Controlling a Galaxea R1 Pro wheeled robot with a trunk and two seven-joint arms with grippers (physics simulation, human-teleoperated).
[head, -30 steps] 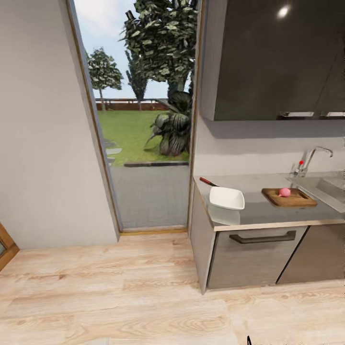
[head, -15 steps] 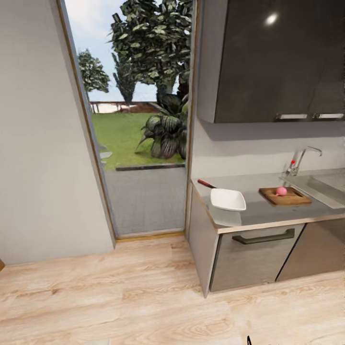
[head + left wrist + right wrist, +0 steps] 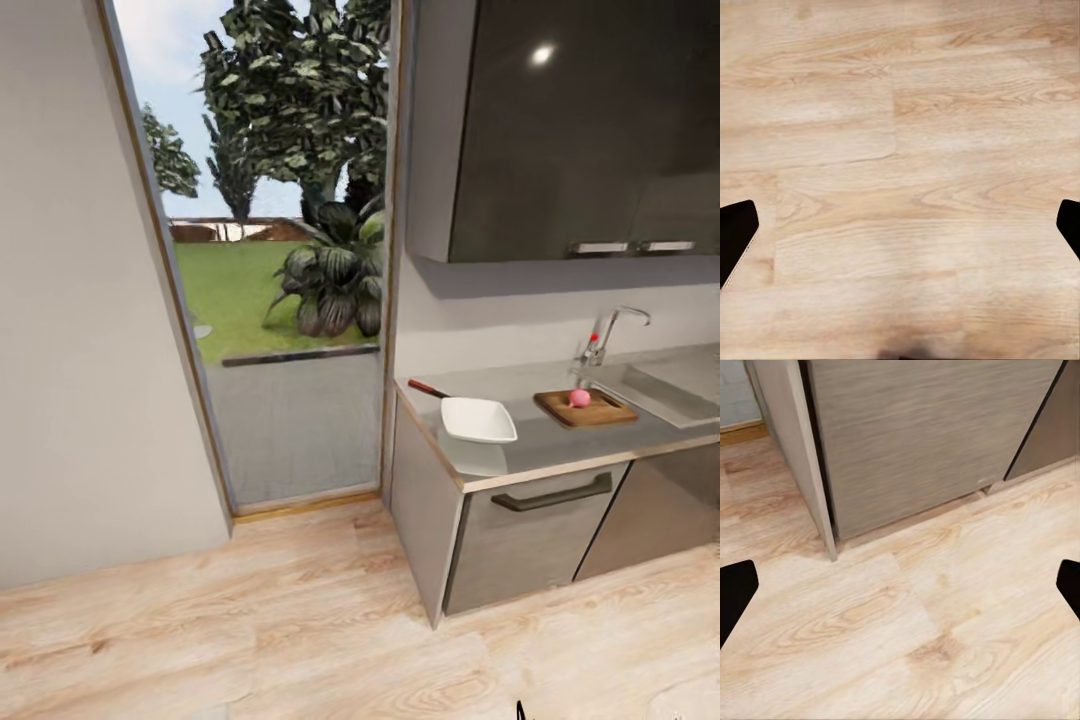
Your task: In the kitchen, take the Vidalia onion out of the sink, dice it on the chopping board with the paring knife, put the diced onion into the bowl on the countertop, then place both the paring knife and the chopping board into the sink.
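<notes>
In the head view the grey countertop (image 3: 540, 447) runs along the right wall. On it lies the brown chopping board (image 3: 590, 410) with a small pink round onion (image 3: 579, 398) resting on top. To the board's left stands the white bowl (image 3: 479, 419). Behind the bowl, the paring knife (image 3: 428, 388) shows its red-and-black handle. The steel sink (image 3: 665, 385) with its chrome faucet (image 3: 606, 333) lies beyond the board. My left gripper (image 3: 900, 232) hangs open over the wood floor. My right gripper (image 3: 900, 592) is open too, low in front of the cabinet.
A tall glass door (image 3: 290, 300) left of the counter looks out on a lawn and trees. Dark upper cabinets (image 3: 570, 130) hang above the counter. A grey drawer front with a dark handle (image 3: 553, 492) sits below. Light wood floor (image 3: 250, 620) stretches between me and the counter.
The whole head view has shifted, so the camera moved: door, counter and items sit further left in the picture. Nothing on the counter has moved.
</notes>
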